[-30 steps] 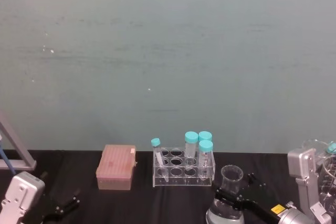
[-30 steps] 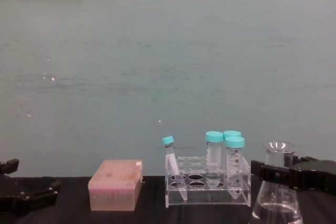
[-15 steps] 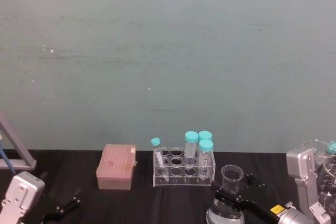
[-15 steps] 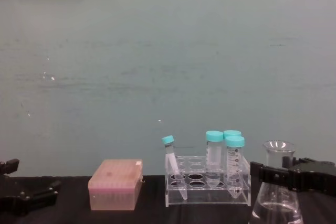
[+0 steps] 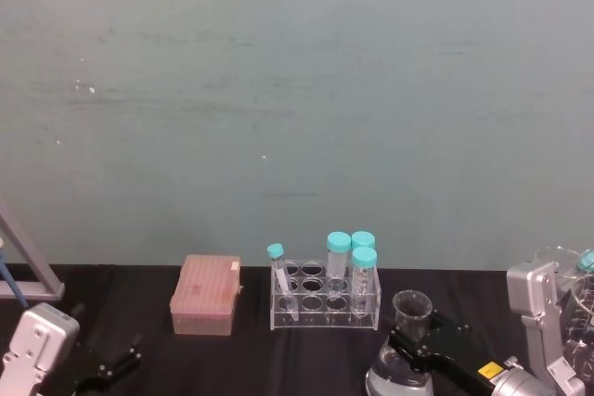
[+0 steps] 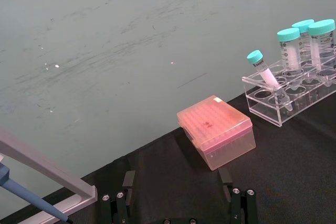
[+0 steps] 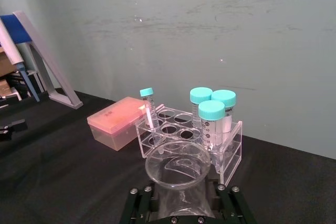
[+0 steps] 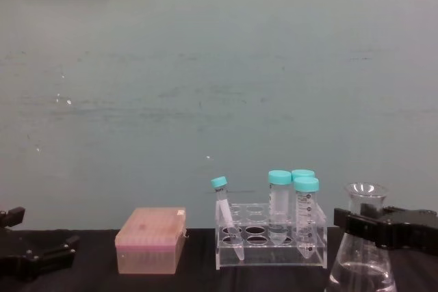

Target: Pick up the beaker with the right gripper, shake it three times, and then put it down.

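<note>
Glass, thin and smooth, the beaker [image 5: 410, 314] will be brittle and slippery, its liquid weighting the wide base, so you want your hold on the narrow neck just under the flared rim. The right gripper [image 5: 415, 348] has it there, blocky jaws clenched on the neck from both sides, the flask upright at 5 o'clock of the tube rack [image 5: 325, 299], near but apart; whether its base touches the table [image 5: 251, 359] you cannot tell. The left gripper [image 6: 177, 176] sits parked at 7 o'clock in the head view, fingers spread, empty.

The clear conical beaker [image 5: 411, 307], upright and holding some clear liquid, is seen at 5 o'clock in the head view; its neck is clasped by the black right gripper [image 5: 415, 344].
</note>
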Robot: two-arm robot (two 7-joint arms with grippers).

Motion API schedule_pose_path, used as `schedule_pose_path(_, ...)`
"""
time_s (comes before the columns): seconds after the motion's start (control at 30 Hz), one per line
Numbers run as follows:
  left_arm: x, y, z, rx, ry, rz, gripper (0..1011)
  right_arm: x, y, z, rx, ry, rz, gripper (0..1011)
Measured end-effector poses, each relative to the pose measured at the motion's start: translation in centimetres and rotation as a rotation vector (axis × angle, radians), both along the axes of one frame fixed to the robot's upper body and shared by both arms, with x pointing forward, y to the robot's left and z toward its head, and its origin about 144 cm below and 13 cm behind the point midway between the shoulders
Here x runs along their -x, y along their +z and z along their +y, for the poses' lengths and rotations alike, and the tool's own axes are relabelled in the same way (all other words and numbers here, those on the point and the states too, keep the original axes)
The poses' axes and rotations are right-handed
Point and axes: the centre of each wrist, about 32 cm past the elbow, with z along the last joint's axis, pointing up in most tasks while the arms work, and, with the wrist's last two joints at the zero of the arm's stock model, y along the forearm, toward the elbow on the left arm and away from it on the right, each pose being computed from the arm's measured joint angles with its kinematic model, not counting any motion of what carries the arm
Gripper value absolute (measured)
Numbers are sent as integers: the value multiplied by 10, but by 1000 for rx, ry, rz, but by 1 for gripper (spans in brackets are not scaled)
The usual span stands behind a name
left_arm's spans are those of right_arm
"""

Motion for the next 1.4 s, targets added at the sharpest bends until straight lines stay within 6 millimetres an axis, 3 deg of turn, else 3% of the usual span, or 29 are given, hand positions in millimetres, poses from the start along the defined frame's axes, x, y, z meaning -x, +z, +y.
schedule_pose_path(0.03, 0, 0, 0, 0, 0, 0, 1000, 0, 0, 0, 0, 0, 0, 509)
schedule_pose_path(0.13, 0, 0, 0, 0, 0, 0, 1000, 0, 0, 0, 0, -2, -1, 460)
schedule_pose_path(1.0, 0, 0, 0, 0, 0, 0, 1000, 1, 1, 0, 5, 8, -3, 457)
schedule_pose_path(1.4, 0, 0, 0, 0, 0, 0, 1000, -1, 37, -2, 0, 7, -75, 456)
